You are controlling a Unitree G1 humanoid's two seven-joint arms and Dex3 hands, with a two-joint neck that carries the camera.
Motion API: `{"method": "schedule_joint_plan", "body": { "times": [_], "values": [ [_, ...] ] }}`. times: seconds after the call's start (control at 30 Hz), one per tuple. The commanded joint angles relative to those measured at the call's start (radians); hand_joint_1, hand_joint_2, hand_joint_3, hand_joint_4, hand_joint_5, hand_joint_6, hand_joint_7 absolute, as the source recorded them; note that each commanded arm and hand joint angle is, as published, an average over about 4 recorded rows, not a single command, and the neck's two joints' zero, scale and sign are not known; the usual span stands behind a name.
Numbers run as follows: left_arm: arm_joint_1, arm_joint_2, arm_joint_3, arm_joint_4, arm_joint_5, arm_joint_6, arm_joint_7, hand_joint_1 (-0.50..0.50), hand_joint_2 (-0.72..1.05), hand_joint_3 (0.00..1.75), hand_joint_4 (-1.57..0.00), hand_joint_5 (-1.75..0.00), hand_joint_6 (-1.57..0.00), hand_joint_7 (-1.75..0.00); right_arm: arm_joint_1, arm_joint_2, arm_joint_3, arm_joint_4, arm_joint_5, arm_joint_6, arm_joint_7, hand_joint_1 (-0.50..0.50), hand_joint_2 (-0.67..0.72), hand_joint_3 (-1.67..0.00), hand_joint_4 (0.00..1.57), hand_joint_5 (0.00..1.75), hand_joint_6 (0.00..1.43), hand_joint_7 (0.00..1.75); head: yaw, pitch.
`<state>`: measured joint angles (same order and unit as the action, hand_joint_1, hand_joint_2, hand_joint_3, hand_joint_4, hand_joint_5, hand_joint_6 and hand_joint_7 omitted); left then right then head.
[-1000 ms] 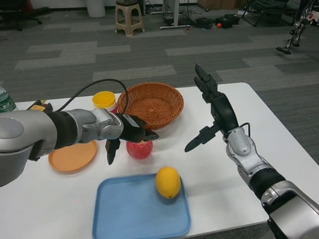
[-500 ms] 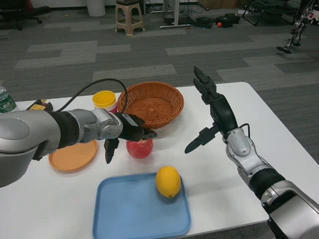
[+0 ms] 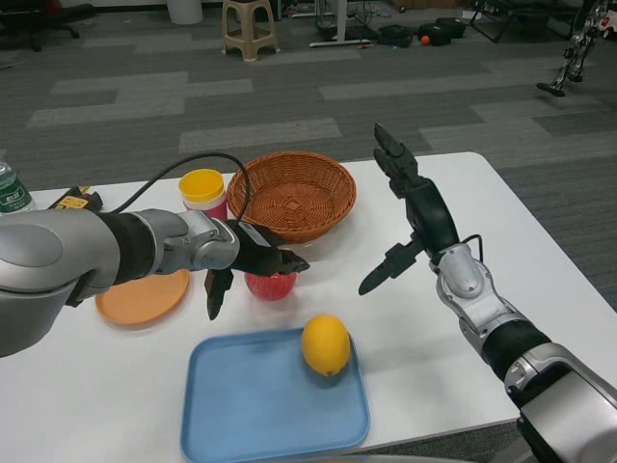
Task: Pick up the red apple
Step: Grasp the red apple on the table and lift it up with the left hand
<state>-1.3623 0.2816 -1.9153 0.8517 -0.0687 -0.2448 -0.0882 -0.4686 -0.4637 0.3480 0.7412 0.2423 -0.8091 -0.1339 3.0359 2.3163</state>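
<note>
The round red apple (image 3: 271, 285) sits on the white tabletop (image 3: 415, 333) just in front of the woven wicker basket (image 3: 291, 196), the left robot hand (image 3: 253, 258) draped over its top without closing, while the right robot hand (image 3: 413, 214) hovers spread, right of the basket.

Floor: grey carpet (image 3: 193, 87) in front of me, with paler grey strips running left to right.
Stool: a beige plastic stool (image 3: 249, 27) stands far off, left of centre.
Far clutter: dark bags and a small orange ball (image 3: 424, 40) lie far right.
Far right: a metal stand (image 3: 569, 58).
</note>
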Motion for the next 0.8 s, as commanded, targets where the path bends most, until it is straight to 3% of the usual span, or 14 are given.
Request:
{"method": "schedule_joint_plan", "body": {
  "times": [0.03, 0.17, 0.33, 0.53, 0.6, 0.8],
  "values": [
    [-0.015, -0.006, -0.017, 0.003, -0.013, -0.011, 0.005, -0.50, 0.34, 0.09, 0.00, 0.00, -0.12, 0.00, -0.013, -0.015, 0.006, -0.003, 0.017, -0.009, -0.010, -0.50, 0.22, -0.08, 0.00, 0.00, 0.00, 0.07, -0.007, 0.003],
    [-0.015, -0.009, -0.020, 0.003, -0.013, -0.011, 0.005, -0.50, 0.34, 0.00, 0.00, 0.00, -0.13, 0.00, -0.007, -0.016, 0.005, -0.015, 0.021, -0.009, -0.012, -0.50, 0.22, -0.08, 0.00, 0.00, 0.00, 0.07, -0.006, 0.005],
    [-0.014, -0.014, -0.021, 0.011, -0.018, -0.011, 0.005, -0.50, 0.34, 0.09, 0.00, 0.00, -0.13, 0.00, -0.002, -0.019, 0.009, -0.022, 0.022, -0.009, -0.013, -0.50, 0.22, -0.08, 0.00, 0.00, 0.00, 0.07, 0.000, 0.011],
    [-0.006, -0.027, -0.041, 0.038, -0.043, -0.012, 0.009, -0.50, 0.34, 0.00, 0.00, 0.00, -0.16, 0.00, 0.001, -0.021, 0.020, -0.028, 0.022, -0.009, -0.013, -0.50, 0.22, -0.08, 0.00, 0.00, 0.00, 0.07, -0.008, 0.009],
    [-0.002, -0.032, -0.047, 0.050, -0.052, -0.014, 0.010, -0.50, 0.34, 0.04, 0.00, 0.00, -0.16, 0.00, 0.000, -0.022, 0.029, -0.028, 0.023, -0.009, -0.013, -0.50, 0.22, -0.08, 0.00, 0.00, 0.00, 0.07, -0.005, 0.009],
    [0.022, -0.070, -0.048, 0.144, -0.092, -0.021, 0.011, -0.50, 0.34, 0.00, 0.00, 0.00, -0.16, 0.00, 0.005, -0.031, 0.038, -0.030, 0.030, -0.009, -0.015, -0.50, 0.22, -0.08, 0.00, 0.00, 0.00, 0.07, 0.001, 0.000]
  ]
}}
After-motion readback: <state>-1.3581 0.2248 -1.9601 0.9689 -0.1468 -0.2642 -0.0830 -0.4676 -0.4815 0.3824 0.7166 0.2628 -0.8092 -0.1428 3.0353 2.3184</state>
